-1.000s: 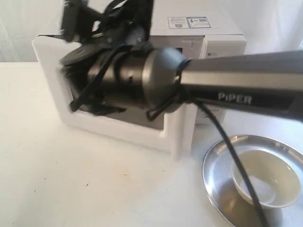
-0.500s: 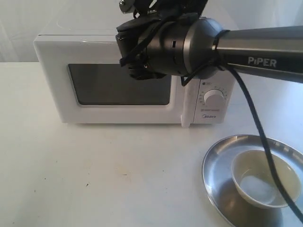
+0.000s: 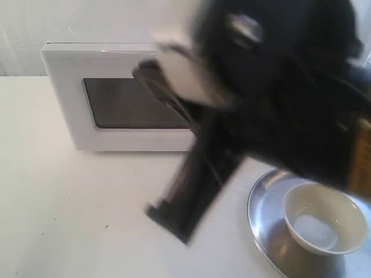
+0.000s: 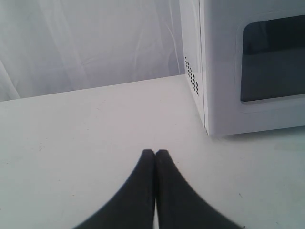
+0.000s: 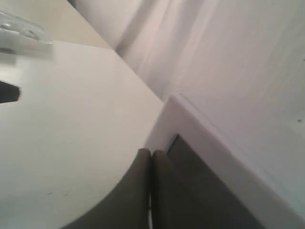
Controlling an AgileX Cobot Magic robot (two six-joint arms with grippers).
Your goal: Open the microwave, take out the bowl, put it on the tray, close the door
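Observation:
The white microwave (image 3: 64, 87) stands at the back of the table with its door (image 3: 124, 136) closed flat and the dark window (image 3: 127, 104) facing me. Its handle and knobs are hidden behind my right arm (image 3: 278, 87), a dark motion blur across the upper right. The cream bowl (image 3: 319, 223) sits upright in the steel tray (image 3: 264, 231) at the front right. My right gripper (image 5: 151, 152) is shut and empty, near the middle of the window's top edge. My left gripper (image 4: 155, 151) is shut and empty above the bare table, beside the microwave (image 4: 224, 71).
A white curtain (image 4: 95, 43) hangs behind the table. The white tabletop (image 3: 75, 214) stretches to the left and front of the microwave. A blurred dark part of the right arm (image 3: 185, 191) reaches down over the table between microwave and tray.
The door swung from half open to closed. My right arm has left the door front and is swinging quickly, now blurred. Bowl and tray have not moved.

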